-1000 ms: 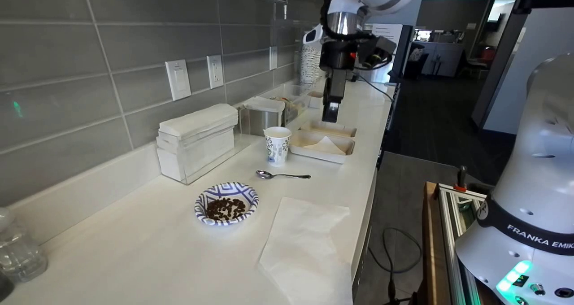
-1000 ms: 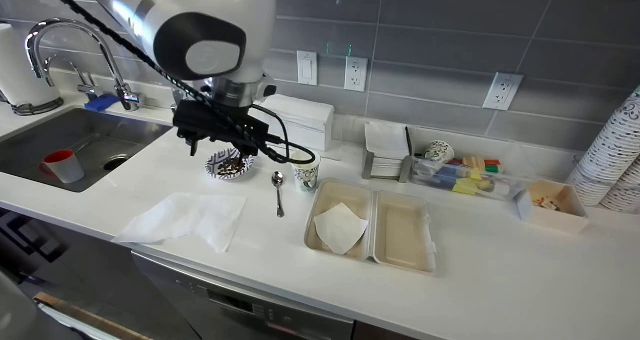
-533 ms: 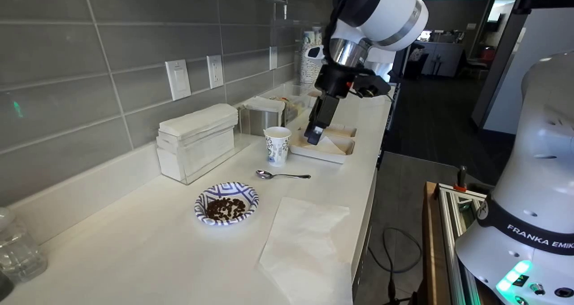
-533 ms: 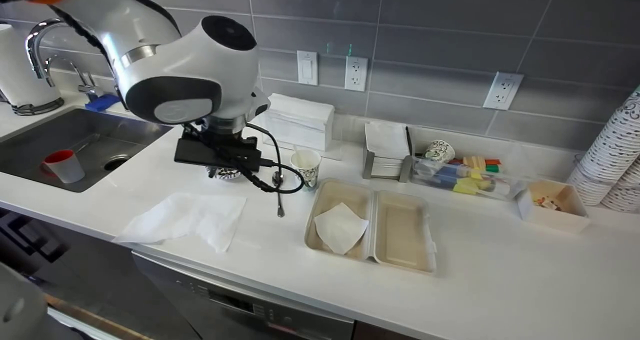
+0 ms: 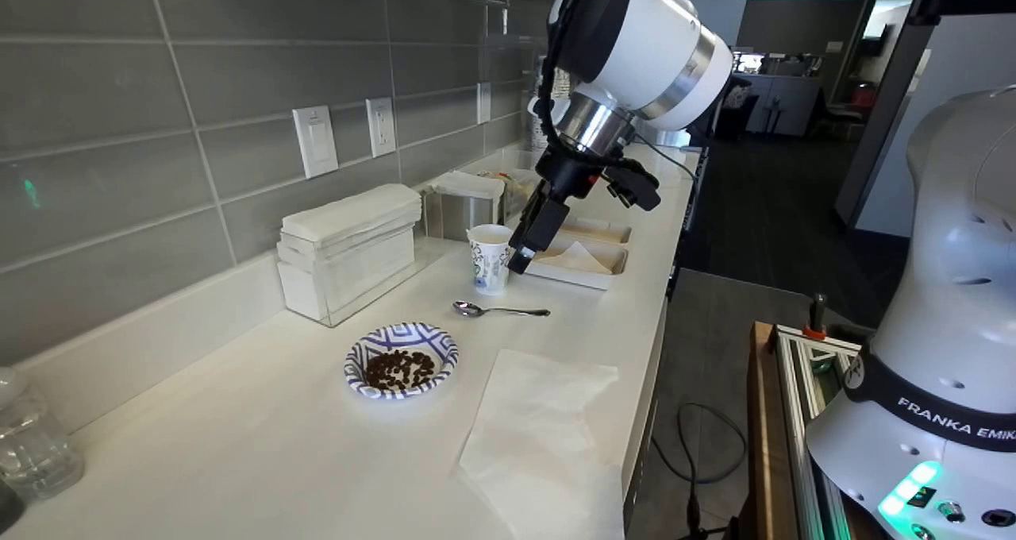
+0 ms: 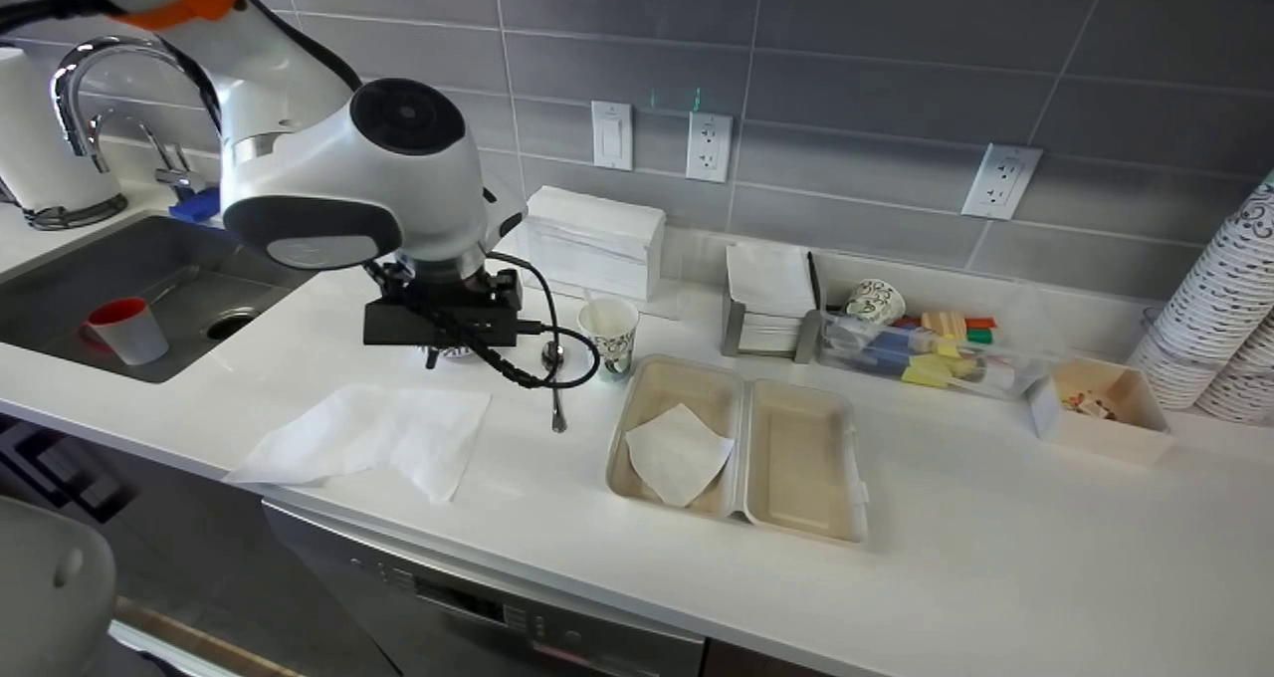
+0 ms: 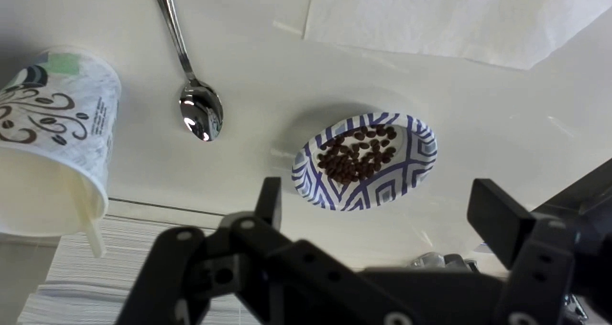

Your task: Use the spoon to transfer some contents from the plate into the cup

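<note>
The slim metal spoon [image 5: 508, 311] lies on the counter between cup and plate; its bowl shows in the wrist view [image 7: 202, 112]. The round white plate with blue patterned rim [image 5: 405, 335] holds the dark brown contents [image 5: 397, 369], which also show in the wrist view [image 7: 346, 165]. In an exterior view the arm hides most of the plate. The white paper cup [image 5: 486, 266] stands upright with a pale stick [image 7: 91, 224] inside. My gripper [image 7: 377, 210] is open and empty, its fingers wide apart. It is tilted above the counter, near the cup in an exterior view [image 5: 521, 260].
A napkin sheet [image 5: 548, 437] lies near the counter's front edge. A napkin stack [image 5: 349, 238] stands by the wall. An open takeout box [image 6: 801, 458] lies beyond the cup. A sink [image 6: 234, 269] holds a red and white mug. A clear jar [image 5: 36, 445] stands at the wall.
My gripper has come down, tilted, and moved over toward the cup and spoon. The arm now covers most of the plate in an exterior view. Spoon, plate and cup have not moved.
</note>
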`<action>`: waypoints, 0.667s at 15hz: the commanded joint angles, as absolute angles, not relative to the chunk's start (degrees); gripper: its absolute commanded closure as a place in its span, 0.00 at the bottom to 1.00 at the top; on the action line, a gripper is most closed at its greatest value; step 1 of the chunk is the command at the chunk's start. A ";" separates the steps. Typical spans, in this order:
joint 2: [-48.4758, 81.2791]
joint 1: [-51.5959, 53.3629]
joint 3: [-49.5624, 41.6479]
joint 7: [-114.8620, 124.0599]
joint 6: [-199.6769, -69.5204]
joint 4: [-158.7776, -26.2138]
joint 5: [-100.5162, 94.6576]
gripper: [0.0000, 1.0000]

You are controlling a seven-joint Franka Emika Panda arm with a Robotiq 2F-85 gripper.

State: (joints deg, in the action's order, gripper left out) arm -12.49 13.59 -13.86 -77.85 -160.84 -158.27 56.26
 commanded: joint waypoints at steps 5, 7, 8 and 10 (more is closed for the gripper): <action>-4.39 16.25 -15.75 -95.22 -164.58 -156.35 72.85 0.00; -2.40 16.02 -16.06 -99.23 -164.95 -155.35 77.33 0.00; -1.47 16.08 -16.12 -102.02 -166.01 -154.52 81.28 0.00; 0.48 15.98 -15.85 -106.34 -167.64 -152.71 87.69 0.00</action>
State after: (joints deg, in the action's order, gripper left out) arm -3.83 15.36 -15.75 -99.17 -164.80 -156.01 78.28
